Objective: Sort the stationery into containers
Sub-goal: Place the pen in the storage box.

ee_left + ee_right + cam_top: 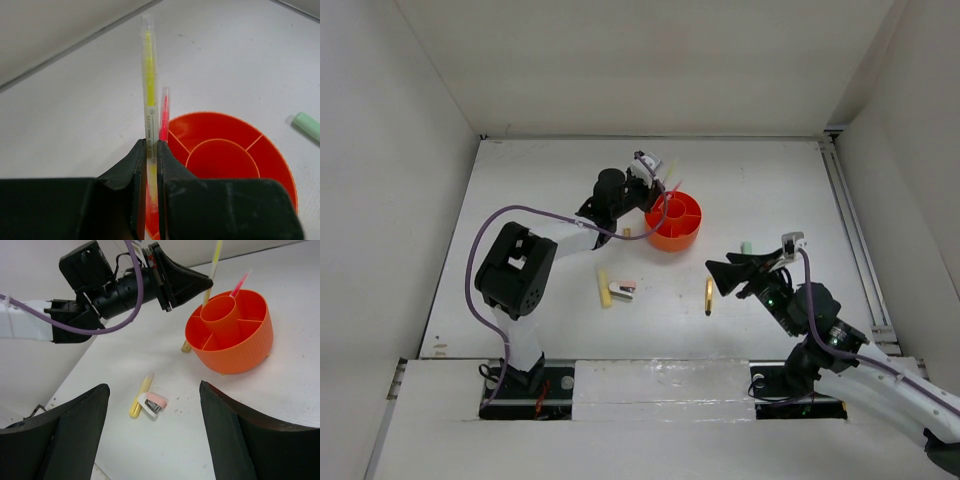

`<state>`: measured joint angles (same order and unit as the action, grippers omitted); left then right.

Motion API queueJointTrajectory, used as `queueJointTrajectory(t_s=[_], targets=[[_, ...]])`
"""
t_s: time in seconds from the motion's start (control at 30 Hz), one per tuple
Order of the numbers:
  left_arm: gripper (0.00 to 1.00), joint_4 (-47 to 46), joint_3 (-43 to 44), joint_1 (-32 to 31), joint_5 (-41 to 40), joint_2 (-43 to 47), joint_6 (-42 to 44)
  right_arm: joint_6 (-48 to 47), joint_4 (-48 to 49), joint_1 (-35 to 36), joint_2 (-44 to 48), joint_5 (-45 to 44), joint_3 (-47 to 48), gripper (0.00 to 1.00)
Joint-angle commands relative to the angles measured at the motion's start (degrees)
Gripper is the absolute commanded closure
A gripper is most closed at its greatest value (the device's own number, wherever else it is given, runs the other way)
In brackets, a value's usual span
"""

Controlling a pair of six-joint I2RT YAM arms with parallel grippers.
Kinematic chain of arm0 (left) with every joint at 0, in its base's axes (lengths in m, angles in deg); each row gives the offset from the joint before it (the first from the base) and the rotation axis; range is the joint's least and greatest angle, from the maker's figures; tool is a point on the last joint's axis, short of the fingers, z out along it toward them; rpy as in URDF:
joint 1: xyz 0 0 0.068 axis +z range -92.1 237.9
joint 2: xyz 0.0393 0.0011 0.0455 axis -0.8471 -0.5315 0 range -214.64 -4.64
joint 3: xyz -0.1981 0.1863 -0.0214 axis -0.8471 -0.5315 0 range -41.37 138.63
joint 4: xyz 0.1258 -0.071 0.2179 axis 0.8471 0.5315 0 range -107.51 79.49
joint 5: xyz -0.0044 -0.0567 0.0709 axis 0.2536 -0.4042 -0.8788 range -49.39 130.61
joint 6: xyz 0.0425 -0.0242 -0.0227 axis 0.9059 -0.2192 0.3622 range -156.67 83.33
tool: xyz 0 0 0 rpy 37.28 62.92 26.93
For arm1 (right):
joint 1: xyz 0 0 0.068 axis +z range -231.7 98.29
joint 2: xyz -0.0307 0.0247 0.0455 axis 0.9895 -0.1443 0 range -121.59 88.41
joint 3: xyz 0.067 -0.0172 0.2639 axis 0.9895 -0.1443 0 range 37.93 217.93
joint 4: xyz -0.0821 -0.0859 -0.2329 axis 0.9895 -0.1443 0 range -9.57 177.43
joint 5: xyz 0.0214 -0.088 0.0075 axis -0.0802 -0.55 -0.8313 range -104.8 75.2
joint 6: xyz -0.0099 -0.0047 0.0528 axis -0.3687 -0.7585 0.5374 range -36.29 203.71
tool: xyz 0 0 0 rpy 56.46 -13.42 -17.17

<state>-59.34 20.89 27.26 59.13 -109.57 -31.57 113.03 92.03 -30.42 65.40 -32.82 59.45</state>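
Note:
The round orange organiser point(676, 226) stands mid-table. My left gripper point(651, 181) is shut on a thin yellow highlighter point(148, 95) and holds it upright over the organiser's left side point(225, 150), with its lower end down among the compartments. A pink pen point(164, 112) stands in the organiser beside it. My right gripper point(716, 275) is open and empty, high over the table. In the right wrist view the pink-white stapler point(152, 404) and a pale yellow marker point(141, 394) lie between its fingers' line of sight. A gold pen point(708, 296) lies by the right gripper.
A green marker point(746, 246) lies right of the organiser and also shows in the left wrist view point(306, 125). A tiny tan block point(627, 232) sits left of the organiser. White walls enclose the table on three sides.

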Motion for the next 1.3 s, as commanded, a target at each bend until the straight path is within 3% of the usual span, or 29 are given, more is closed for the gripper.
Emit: queueJointTrajectory(t_s=[0.0, 0.23, 0.4, 0.73, 0.83, 0.87, 0.93, 0.97, 1.0, 1.17, 1.27], targets=[[1.00, -4.8, -2.0, 0.1, 1.9, -0.2, -1.3, -0.8, 2.4, -0.3, -0.5, -0.9, 3.0, 0.21], [0.99, -5.4, -2.6, 0.1, 1.9, -0.7, -1.9, -0.8, 4.0, -0.3, -3.1, -0.9, 3.5, 0.21], [0.72, -4.8, -3.3, 0.7, 1.9, -0.2, -2.4, -0.3, 4.5, -0.3, -3.7, -0.3, 3.5, 0.21], [0.60, -5.3, -5.0, 0.7, 0.7, 4.9, -3.4, 0.2, 5.1, -0.3, -4.2, -0.3, 3.0, 0.21], [0.45, -5.8, -5.6, 0.7, -2.3, 9.4, -6.0, -0.3, 5.6, -0.3, -5.4, -0.9, 3.0, 0.21], [0.34, -4.6, -5.6, 0.7, -5.0, 10.5, -6.5, -0.8, 5.6, -0.3, -5.4, -0.9, 3.0, 0.21], [0.22, -1.6, -4.1, 0.7, -8.1, 12.7, -7.4, -0.8, 5.6, -0.8, -6.1, -2.0, 3.5, 0.20], [0.06, -0.5, -3.6, 0.7, -11.1, 14.8, -7.9, -1.5, 5.6, -0.8, -6.9, -2.0, 3.5, 0.20], [0.00, 0.9, -3.0, 0.7, -12.7, 15.8, -7.9, -1.5, 5.6, -1.4, -7.5, -2.0, 3.5, 0.20], [0.00, 7.3, -1.4, 0.7, -18.9, 19.1, -8.4, 0.0, 5.6, -6.2, -11.9, 2.5, 4.7, 0.20], [0.00, 12.1, 0.2, 0.7, -26.8, 20.6, -10.5, 0.0, 6.1, -8.6, -13.6, 3.7, 4.7, 0.20]])
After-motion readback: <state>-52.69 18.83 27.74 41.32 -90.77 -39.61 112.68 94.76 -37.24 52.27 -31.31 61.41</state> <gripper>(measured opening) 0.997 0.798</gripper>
